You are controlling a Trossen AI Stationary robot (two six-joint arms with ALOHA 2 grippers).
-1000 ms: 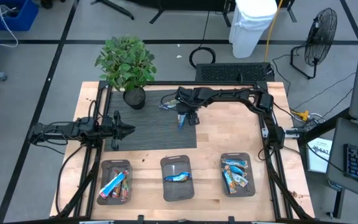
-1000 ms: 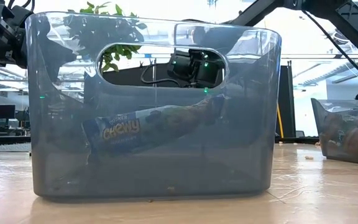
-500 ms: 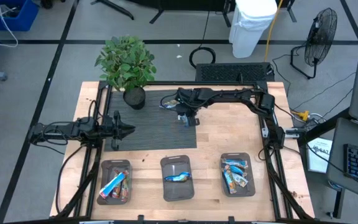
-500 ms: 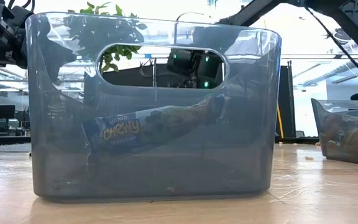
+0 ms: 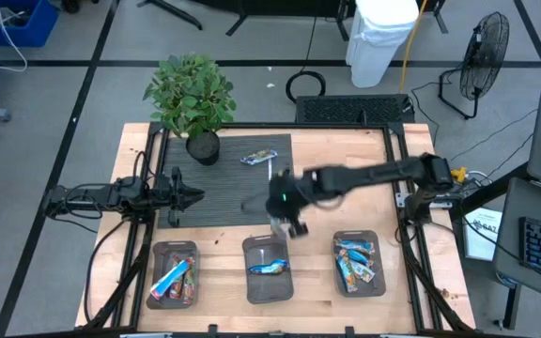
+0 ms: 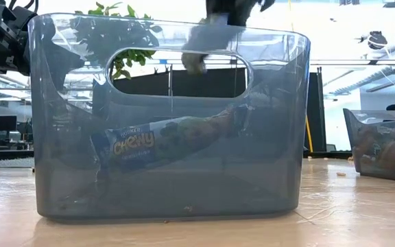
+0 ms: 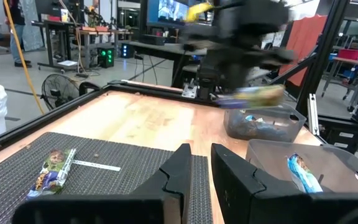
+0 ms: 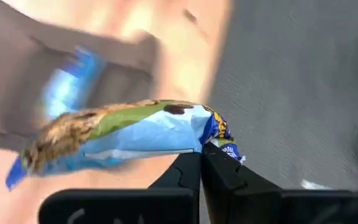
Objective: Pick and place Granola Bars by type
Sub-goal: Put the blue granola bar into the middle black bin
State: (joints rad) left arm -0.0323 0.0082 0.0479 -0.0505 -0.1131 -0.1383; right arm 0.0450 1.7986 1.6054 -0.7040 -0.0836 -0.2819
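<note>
My right gripper (image 5: 285, 218) is shut on a blue-and-white granola bar (image 8: 123, 134) and hangs above the near edge of the dark mat (image 5: 219, 192), just behind the middle bin (image 5: 268, 269). That bin holds one blue bar (image 6: 163, 137). One more bar (image 5: 259, 157) lies flat on the mat's far part. The left bin (image 5: 174, 274) and the right bin (image 5: 358, 263) each hold several bars. My left gripper (image 7: 199, 167) waits at the mat's left edge, its fingers a narrow gap apart with nothing between them. My right gripper pinches the bar's crimped end (image 8: 216, 142) between its two fingertips (image 8: 191, 167). The rest of the bar sticks out sideways from the fingers. The fingers point down at it from above. The bar is lifted clear of the mat and table.
A potted plant (image 5: 192, 99) stands at the mat's far left corner. The three clear bins sit in a row along the table's near edge. Bare wood (image 5: 346, 202) lies to the right of the mat.
My right gripper has shut on a blue bar on the mat, lifted it clear, and swung quickly toward the table's near edge, ending close to the middle bin. The bar on the mat's far part, earlier under the arm, now shows uncovered.
</note>
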